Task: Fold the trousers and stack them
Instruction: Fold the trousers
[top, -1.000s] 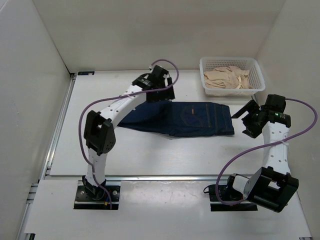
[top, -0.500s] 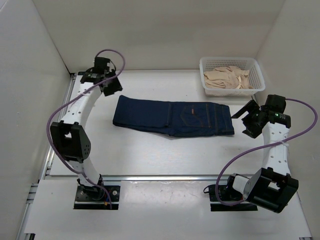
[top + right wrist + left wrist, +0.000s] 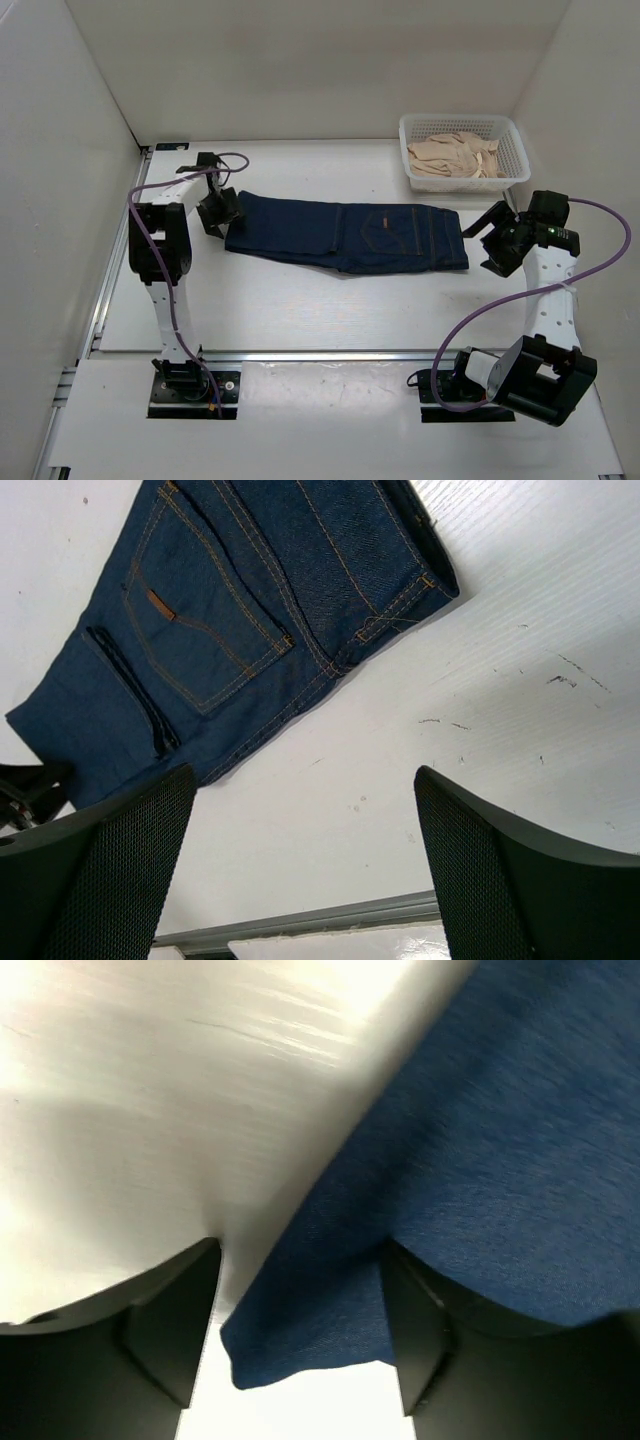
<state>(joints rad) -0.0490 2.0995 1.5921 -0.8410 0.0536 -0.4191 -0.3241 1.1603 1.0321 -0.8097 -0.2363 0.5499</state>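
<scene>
Left fingers point(image 3: 216, 208): apart, low at the hem end of the trousers point(image 3: 345, 235); in the wrist view a denim corner lies in the gap, touching or under one finger, with bare desk point(image 3: 300, 310) showing beside the other; no clamp on the cloth visible.
Trousers: flat on the desk, already narrowed to one long band; long axis left to right, hems at the left, waistband and tan-stitched pocket at the right.
Right fingers point(image 3: 488, 243): wide apart, nothing between; just off the waistband end of the trousers, raised, with the pocket and waistband corner in the wrist view.
Basket point(image 3: 520, 150): beyond the waistband end of the trousers, near it; pale cloth point(image 3: 455, 155) inside.
Step in hand: by the look of it, taking the hem end for a fold along the long axis toward the waistband.
Deciding relation: cloth running rightward from the left fingers, hem edge across the gap; left arm on the end to be lifted, right arm nearer the end to be pinned.
Next move, as a judgement: closing on the hem corner, then carrying it right along the band.
Risk: only a corner in the gap, so possibly one layer caught or a skewed fold.
</scene>
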